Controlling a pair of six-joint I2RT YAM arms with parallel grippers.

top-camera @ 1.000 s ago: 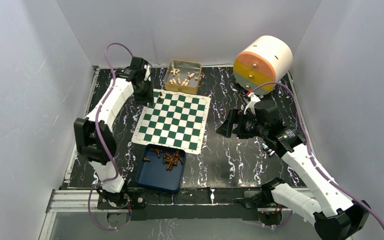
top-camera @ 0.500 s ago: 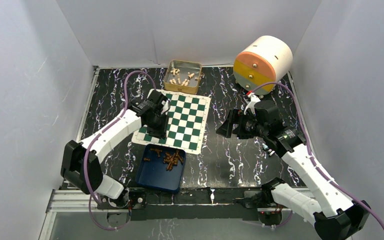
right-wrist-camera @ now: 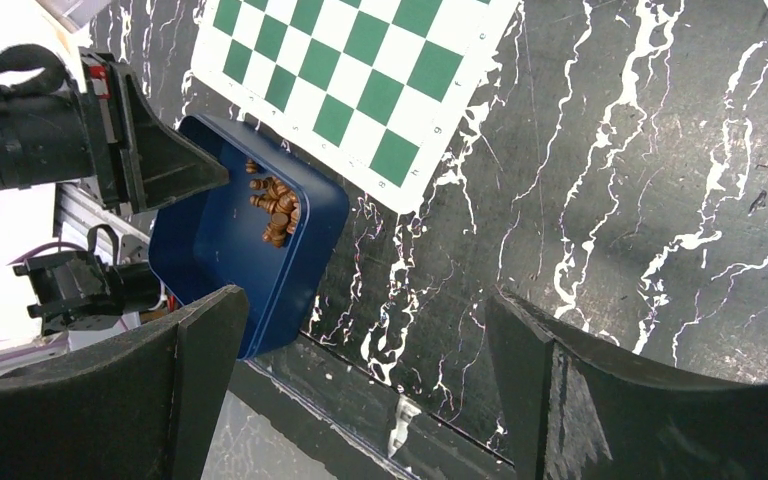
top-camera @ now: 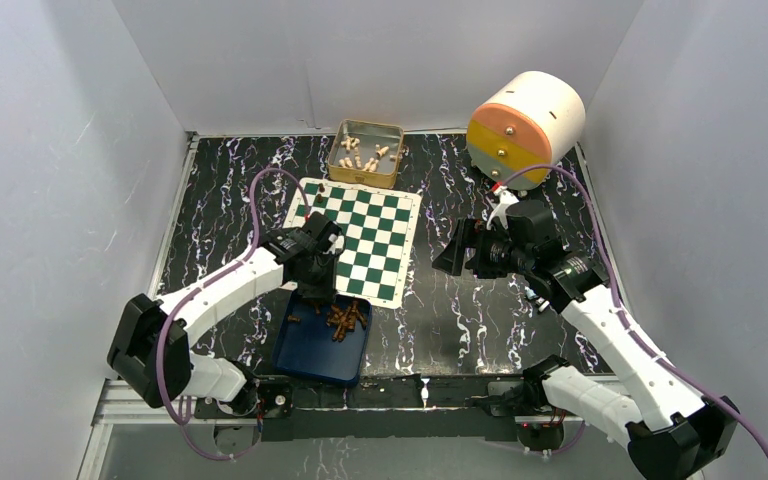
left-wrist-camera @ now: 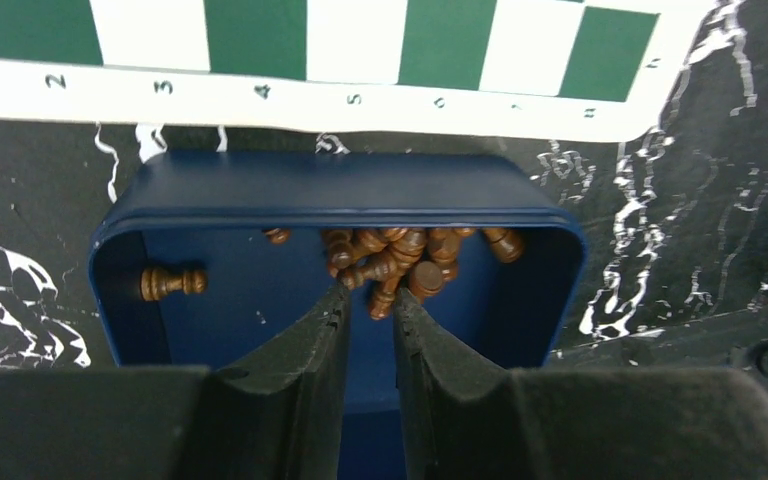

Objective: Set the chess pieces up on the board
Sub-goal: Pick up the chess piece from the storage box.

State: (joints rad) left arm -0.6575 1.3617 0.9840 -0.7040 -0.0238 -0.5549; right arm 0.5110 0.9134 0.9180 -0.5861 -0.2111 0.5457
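Note:
The dark-brown chess pieces (top-camera: 345, 318) lie in a heap at the far right of the blue tray (top-camera: 305, 355); one lies apart at its left (left-wrist-camera: 172, 282). The green-and-white board (top-camera: 355, 235) lies just beyond the tray. One small dark piece (top-camera: 319, 188) seems to stand at its far left corner. My left gripper (top-camera: 316, 288) hangs over the tray's far edge. In the left wrist view it (left-wrist-camera: 370, 295) is open by a narrow gap and empty, its tips just short of the heap (left-wrist-camera: 410, 260). My right gripper (top-camera: 455, 256) is wide open and empty over the table right of the board.
A gold tin (top-camera: 367, 155) with cream-white pieces stands behind the board. A white and orange drum (top-camera: 525, 122) lies at the back right. Grey walls close in the left, back and right sides. The table is black marble.
My left arm has swung from the board's far left corner back towards me and now hangs over the blue tray. The right arm has not moved.

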